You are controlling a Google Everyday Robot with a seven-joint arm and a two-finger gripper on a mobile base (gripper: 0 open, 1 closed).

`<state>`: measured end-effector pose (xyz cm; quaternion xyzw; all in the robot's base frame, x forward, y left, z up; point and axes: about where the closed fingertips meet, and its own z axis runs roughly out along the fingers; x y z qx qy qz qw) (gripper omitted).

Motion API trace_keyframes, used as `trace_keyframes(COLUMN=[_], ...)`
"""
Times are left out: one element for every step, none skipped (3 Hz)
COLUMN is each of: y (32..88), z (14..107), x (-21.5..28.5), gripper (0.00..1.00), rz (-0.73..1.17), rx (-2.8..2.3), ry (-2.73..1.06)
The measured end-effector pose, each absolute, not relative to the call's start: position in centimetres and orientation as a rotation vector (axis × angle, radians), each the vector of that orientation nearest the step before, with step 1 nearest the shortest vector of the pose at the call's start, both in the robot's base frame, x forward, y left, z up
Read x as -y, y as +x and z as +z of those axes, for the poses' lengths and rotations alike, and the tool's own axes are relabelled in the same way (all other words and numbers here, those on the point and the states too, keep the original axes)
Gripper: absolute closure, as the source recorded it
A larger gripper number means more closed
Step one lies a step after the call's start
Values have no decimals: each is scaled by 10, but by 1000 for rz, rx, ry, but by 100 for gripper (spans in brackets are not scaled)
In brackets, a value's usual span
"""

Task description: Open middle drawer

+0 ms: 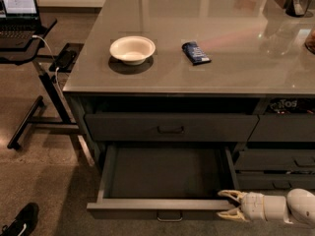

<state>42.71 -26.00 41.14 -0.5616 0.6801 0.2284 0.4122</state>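
Middle drawer: pulled well out below the closed upper drawer, tray exposed; opening judged essentially complete.
Gripper: at this drawer's front right end, jaws spread, gripping nothing.
Surface above the drawer: bowl, blue packet, uninvolved.

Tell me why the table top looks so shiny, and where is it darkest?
Camera view: light glares off the grey countertop, with pale smears at the far end; the bowl casts a soft shadow; the open middle drawer is dimmest inside; the pale gripper, fingers spread, shows brightly at its front right corner.
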Motion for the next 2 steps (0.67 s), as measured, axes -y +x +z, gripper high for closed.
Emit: trace_keyframes(y=[427, 417], z=[414, 411], x=[260, 267], gripper=[84, 100], rz=[575, 568], rx=[-1711, -1719], ry=[-1413, -1405])
